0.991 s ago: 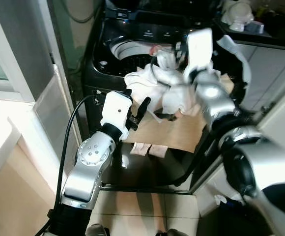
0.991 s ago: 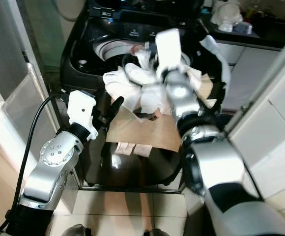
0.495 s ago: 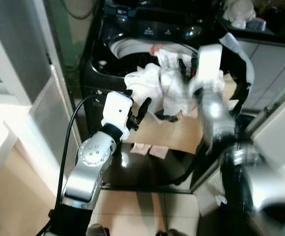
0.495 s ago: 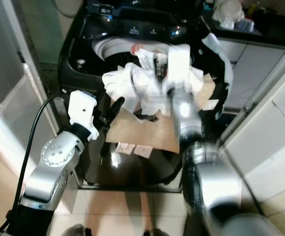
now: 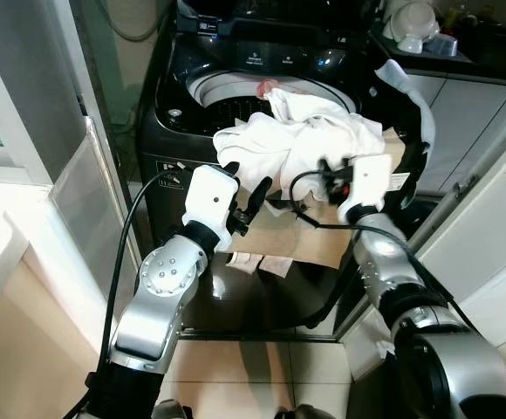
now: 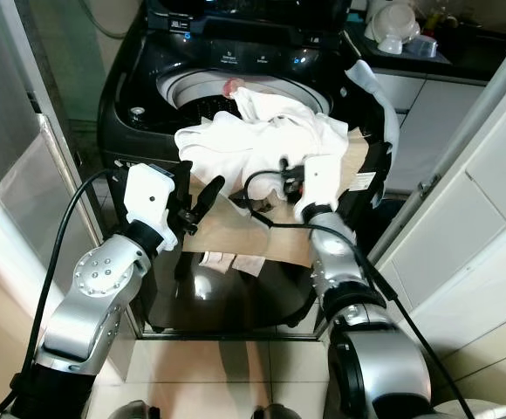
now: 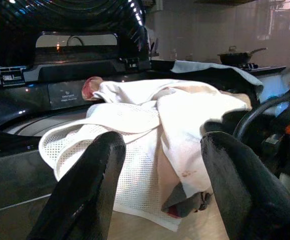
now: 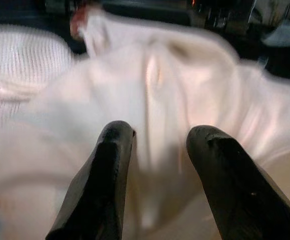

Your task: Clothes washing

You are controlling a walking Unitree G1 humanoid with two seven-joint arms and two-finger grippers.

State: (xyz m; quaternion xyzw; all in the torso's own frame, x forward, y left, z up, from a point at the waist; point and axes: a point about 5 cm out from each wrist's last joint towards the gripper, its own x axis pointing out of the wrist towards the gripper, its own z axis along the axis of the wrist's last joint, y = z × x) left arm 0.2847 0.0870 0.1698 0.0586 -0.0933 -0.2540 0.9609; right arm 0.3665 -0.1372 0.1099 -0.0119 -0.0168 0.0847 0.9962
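Clothes (image 5: 297, 140): white heap draped over washing machine (image 5: 183, 131) front rim, half-loaded. Right end effector (image 8: 155, 150) open, empty, facing heap. Left end effector (image 7: 160, 165) open, empty, just before rim.

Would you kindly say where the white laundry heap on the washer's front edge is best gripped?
Probably the raised bunched fold on top of the white laundry heap, approached from the front: both grippers face it with open fingers, and the hanging mesh edge looks too thin and loose to lift the bulk.

a home laundry corner beside a kitchen: a black top-loading washing machine (image 5: 235, 96) on a tiled floor (image 5: 235, 367), white cabinet doors (image 5: 471, 113) right of it, crockery (image 5: 410, 22) behind.
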